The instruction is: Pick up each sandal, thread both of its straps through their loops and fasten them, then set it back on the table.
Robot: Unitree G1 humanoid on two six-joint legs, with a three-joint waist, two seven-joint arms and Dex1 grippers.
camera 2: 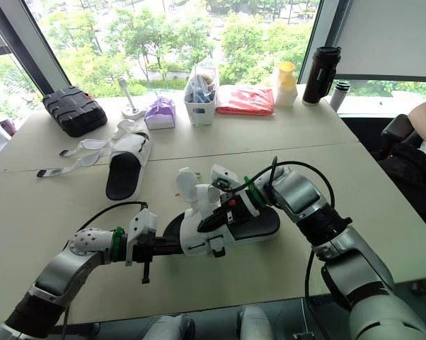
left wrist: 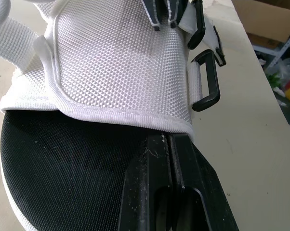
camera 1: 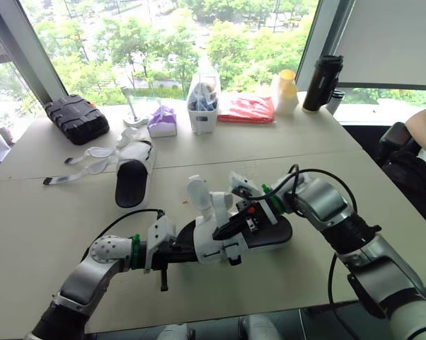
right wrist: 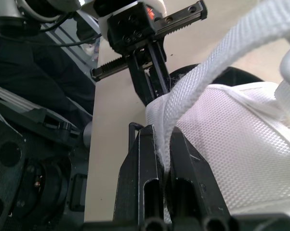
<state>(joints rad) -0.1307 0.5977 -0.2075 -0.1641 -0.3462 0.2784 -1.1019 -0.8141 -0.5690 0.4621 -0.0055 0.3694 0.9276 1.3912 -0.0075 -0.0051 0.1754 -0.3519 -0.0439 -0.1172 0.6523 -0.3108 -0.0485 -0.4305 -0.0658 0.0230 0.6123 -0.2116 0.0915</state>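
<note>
Left hand [left wrist: 170,139] is gripping the black-soled white mesh sandal [left wrist: 121,62]; right hand [right wrist: 163,132] is pinching its white webbing strap [right wrist: 217,53]; strap should be entering the black plastic loop [left wrist: 213,79] flat.

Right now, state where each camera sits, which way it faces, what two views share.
Left eye: on the head, looking forward and down at the table; left arm and right arm show.
Right eye: beside it, same scene.
Left wrist: along the left gripper, shut on the near sandal.
Right wrist: along the right gripper, shut on its strap; the left gripper shows.
Shared: both wrist views show the near sandal.
</note>
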